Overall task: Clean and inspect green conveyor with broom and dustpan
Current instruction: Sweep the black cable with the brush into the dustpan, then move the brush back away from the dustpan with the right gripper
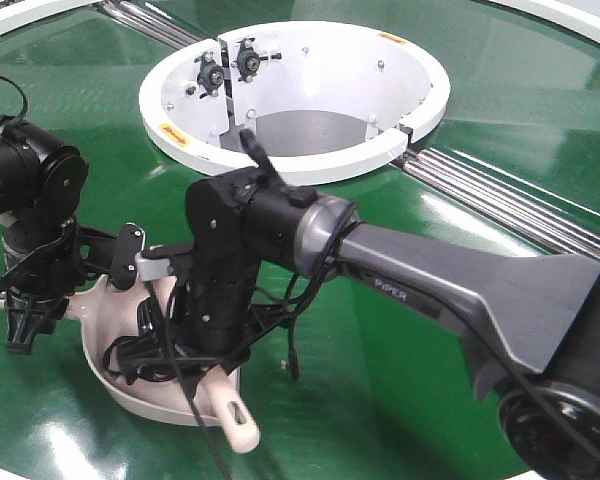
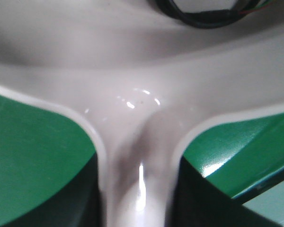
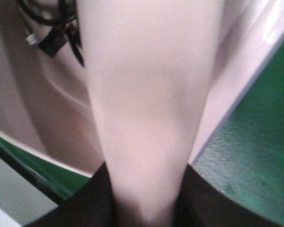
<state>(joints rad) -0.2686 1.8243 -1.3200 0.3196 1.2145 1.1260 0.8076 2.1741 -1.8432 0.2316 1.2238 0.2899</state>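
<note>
The left end effector clamps the dustpan, and the right end effector clamps the broom. It looks like the sweeping step. Next, brush the green conveyor gently toward the dustpan.

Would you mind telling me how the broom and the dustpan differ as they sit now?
The dustpan is a wide scoop with raised sides; the broom is slim. The dustpan rests on the green conveyor, while the broom lies over the dustpan. The left gripper clamps the dustpan's handle, the right gripper the broom's. Both are pale pink-beige plastic.
</note>
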